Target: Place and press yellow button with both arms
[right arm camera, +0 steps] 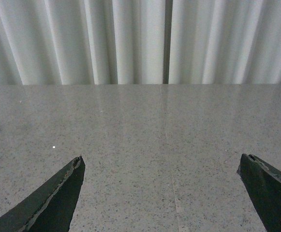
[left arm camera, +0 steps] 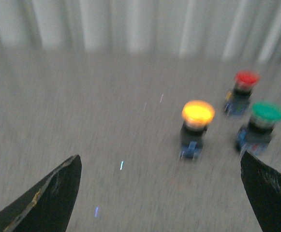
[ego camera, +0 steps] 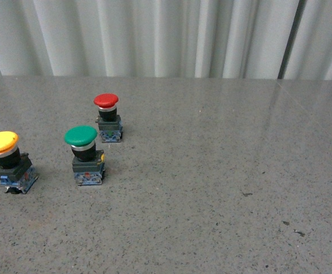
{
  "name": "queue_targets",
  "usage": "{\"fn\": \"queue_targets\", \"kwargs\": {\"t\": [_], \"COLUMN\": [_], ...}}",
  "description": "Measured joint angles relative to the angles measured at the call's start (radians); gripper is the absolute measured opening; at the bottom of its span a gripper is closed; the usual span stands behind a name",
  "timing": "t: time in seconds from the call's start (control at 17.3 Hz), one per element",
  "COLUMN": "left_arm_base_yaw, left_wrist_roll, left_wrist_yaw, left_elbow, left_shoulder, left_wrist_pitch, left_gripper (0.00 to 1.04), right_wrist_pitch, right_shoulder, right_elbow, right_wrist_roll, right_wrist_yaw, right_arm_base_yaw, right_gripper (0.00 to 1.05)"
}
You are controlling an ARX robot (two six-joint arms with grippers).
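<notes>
The yellow button stands upright at the left edge of the grey table, yellow cap on a black body and blue base. It also shows, blurred, in the left wrist view. My left gripper is open and empty, above the table, with the yellow button ahead of it and apart from it. My right gripper is open and empty over bare table, with no button between its fingers. Neither arm shows in the front view.
A green-capped button stands right of the yellow one, and a smaller red-capped button behind it; both show in the left wrist view. A white pleated curtain closes the table's far edge.
</notes>
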Motion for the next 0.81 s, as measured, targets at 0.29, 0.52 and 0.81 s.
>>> {"fn": "queue_targets", "kwargs": {"t": [0.29,0.52,0.81], "left_arm_base_yaw": [-0.02,-0.021,-0.042], "left_wrist_roll": [0.013,0.046,0.037], "left_wrist_yaw": [-0.122,0.026,0.142], "left_elbow": [0.267,0.526,0.65], "left_shoulder": [0.662,1.093,1.352], "left_wrist_pitch": [0.35,0.373,0.311], "left_gripper": [0.98,0.98,0.98], "right_wrist_pitch": [0.0,0.0,0.0], "right_shoulder": [0.0,0.0,0.0], "right_elbow": [0.0,0.0,0.0], "right_wrist_roll": [0.0,0.0,0.0], "right_wrist_yaw": [0.0,0.0,0.0], "right_arm_base_yaw": [0.0,0.0,0.0], "right_gripper": [0.98,0.98,0.98]}}
